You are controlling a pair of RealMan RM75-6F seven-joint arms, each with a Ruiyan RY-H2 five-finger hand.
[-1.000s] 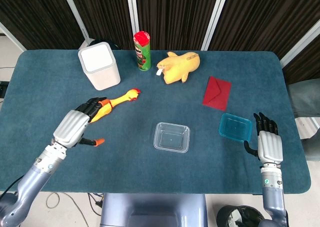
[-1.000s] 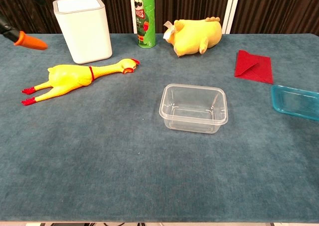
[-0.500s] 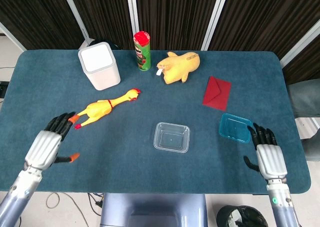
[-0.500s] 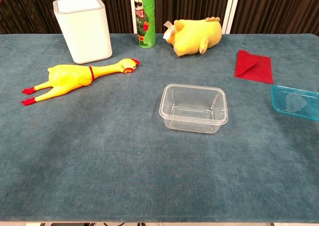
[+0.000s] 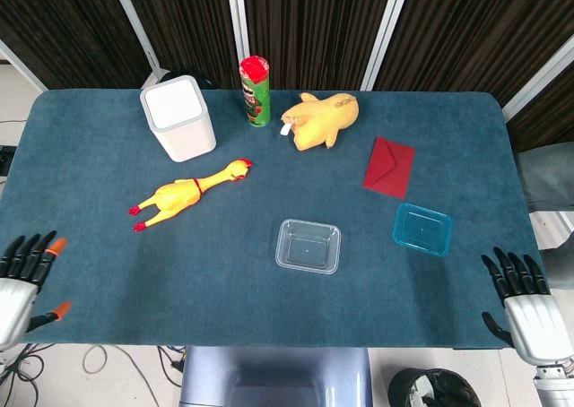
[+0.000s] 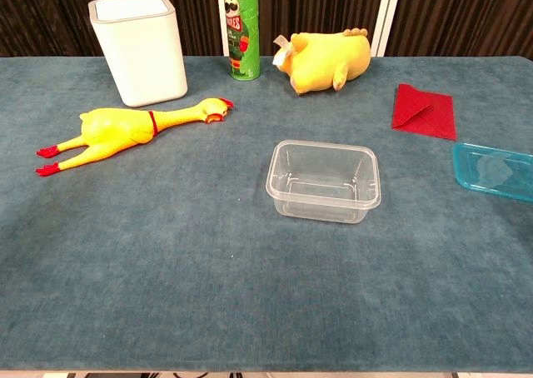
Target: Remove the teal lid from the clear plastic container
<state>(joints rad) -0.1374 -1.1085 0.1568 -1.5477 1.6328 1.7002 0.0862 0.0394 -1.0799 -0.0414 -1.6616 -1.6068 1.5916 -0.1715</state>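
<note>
Lid (image 5: 421, 229) off, flat on worktop (image 5: 90, 174), ahead of spread right hand (image 5: 526, 308), container (image 5: 308, 246) further left, left hand (image 5: 22, 277) spread

Left hand (image 5: 20, 286): silver-grey ribbed back, black fingers, two orange fingertips. Right hand (image 5: 529, 304): silver-grey ribbed back, black fingers, grey wrist below.

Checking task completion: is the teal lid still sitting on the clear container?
No, the teal lid lies flat on the table, apart from the open clear container.
</note>
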